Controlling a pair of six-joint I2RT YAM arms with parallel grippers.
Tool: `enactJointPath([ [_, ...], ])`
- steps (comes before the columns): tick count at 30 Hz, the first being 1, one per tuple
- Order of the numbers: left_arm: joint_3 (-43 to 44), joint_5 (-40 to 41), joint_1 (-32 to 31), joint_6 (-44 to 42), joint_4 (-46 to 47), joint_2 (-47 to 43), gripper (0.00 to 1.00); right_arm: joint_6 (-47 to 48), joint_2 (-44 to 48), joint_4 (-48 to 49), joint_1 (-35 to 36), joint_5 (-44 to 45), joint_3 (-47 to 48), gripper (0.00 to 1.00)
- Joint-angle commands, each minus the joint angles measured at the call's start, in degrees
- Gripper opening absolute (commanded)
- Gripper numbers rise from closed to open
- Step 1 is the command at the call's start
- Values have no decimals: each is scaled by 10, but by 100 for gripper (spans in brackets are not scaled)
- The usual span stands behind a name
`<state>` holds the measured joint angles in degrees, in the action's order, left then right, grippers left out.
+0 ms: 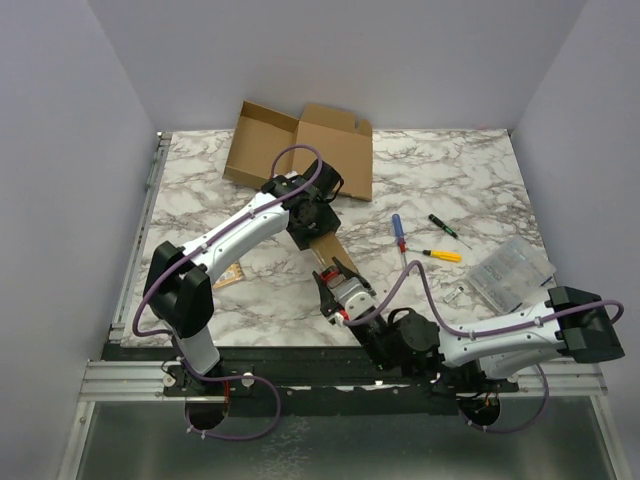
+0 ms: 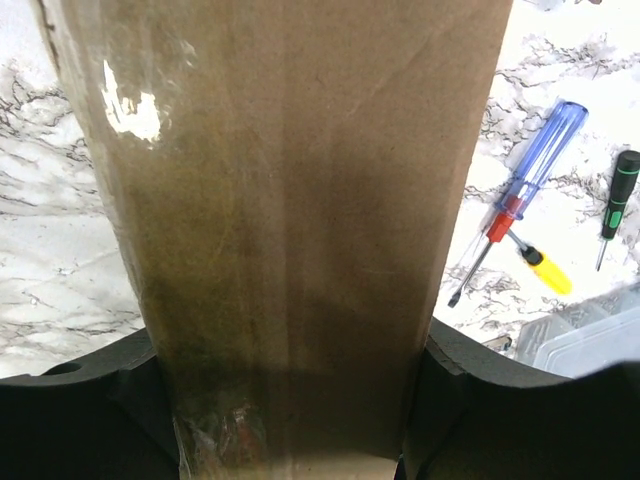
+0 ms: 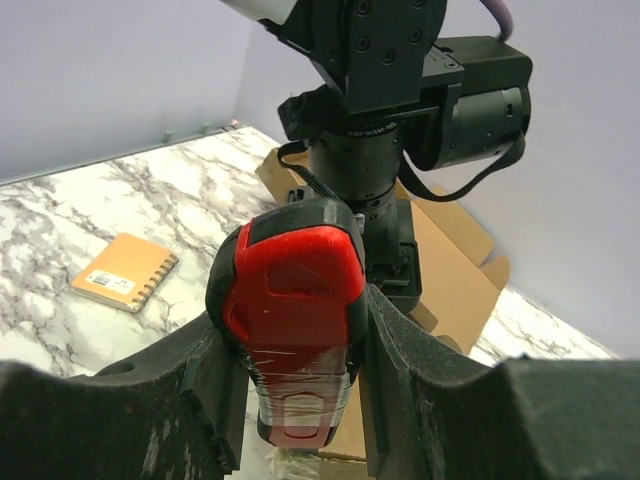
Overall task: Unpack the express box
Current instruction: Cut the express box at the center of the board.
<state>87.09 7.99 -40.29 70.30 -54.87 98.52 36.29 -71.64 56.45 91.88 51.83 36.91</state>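
Observation:
The express box [image 1: 328,250] is a small brown cardboard box with clear tape, held well above the marble near the middle. My left gripper [image 1: 312,222] is shut on its far end. In the left wrist view the box [image 2: 290,200] fills the frame between the black fingers [image 2: 520,410]. My right gripper [image 1: 336,287] is shut on a red and black box cutter [image 1: 334,272] at the box's near end. In the right wrist view the cutter [image 3: 295,290], wrapped with clear tape, points down at the box edge [image 3: 395,445].
An opened flat carton [image 1: 300,150] lies at the back. A blue-handled screwdriver [image 1: 398,232], a yellow one [image 1: 442,255] and a green-black one [image 1: 445,228] lie right of the box. A clear plastic case [image 1: 512,270] sits far right; an orange notebook [image 1: 228,275] lies left.

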Motion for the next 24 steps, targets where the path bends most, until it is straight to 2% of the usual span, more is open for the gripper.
enactJointPath([
  [1, -33, -21, -7, 38, -43, 46, 0, 53, -44, 114, 13, 57, 61, 0],
  [4, -41, -1, -10, 35, -43, 42, 0, 185, -84, 226, 13, 115, 123, 0],
  [6, -47, 12, -12, 33, -43, 40, 0, 223, -91, 219, 14, 126, 153, 0],
  [9, -57, 25, -17, 31, -41, 37, 0, 240, -81, 214, 15, 127, 174, 0],
  [12, -59, 45, -19, 13, -41, 33, 0, 232, -53, 170, 16, 126, 186, 0],
  [16, -52, 94, -31, -72, -20, 18, 0, 239, 12, 156, 10, 131, 164, 0],
  [17, -50, 112, -37, -108, -16, 12, 0, 219, 33, 115, 7, 130, 159, 0],
  [19, -55, 169, -54, -183, 0, -11, 0, 120, 85, -10, -13, 125, 155, 0],
  [21, -69, 230, -74, -267, 14, -37, 0, -4, 136, -190, -55, 102, 156, 0],
  [22, -85, 235, -82, -332, 38, -54, 0, -56, 160, -243, -84, 89, 156, 0],
  [24, -129, 186, -88, -461, 85, -96, 0, -148, 194, -348, -143, 52, 161, 0],
])
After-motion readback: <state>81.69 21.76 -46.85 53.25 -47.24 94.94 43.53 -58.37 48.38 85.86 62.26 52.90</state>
